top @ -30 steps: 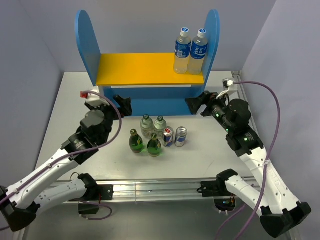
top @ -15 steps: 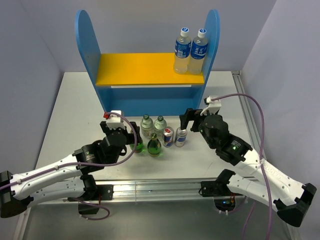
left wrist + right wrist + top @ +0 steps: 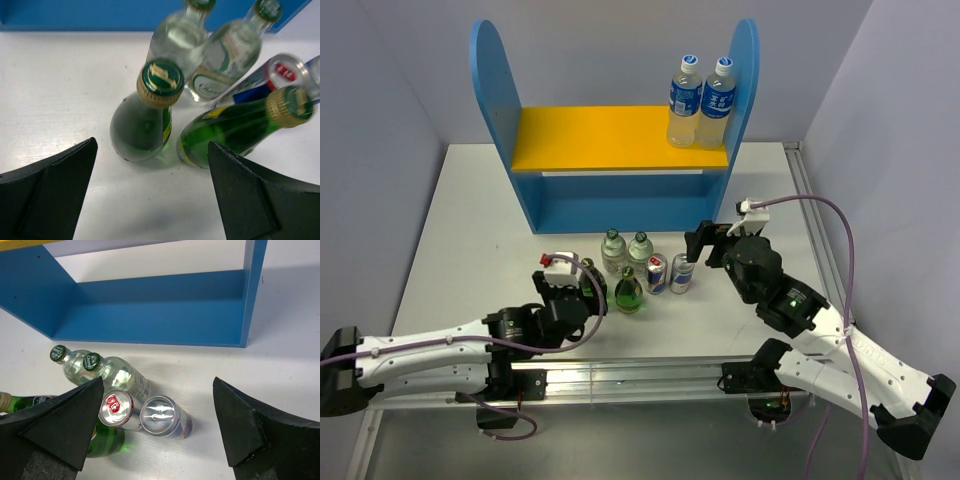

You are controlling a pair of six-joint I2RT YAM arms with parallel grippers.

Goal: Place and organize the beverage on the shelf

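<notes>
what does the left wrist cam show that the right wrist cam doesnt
Only left wrist: the open left gripper and both green bottles whole, gold-collared caps included.
Only right wrist: the open right gripper, the open lower level of the shelf with both side panels, and the plain-topped can.
Both: the two clear bottles, the red-marked can and the white table. The right wrist catches the green bottles only in part.

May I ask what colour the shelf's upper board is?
The upper board is yellow-orange, best in top external view.
</notes>
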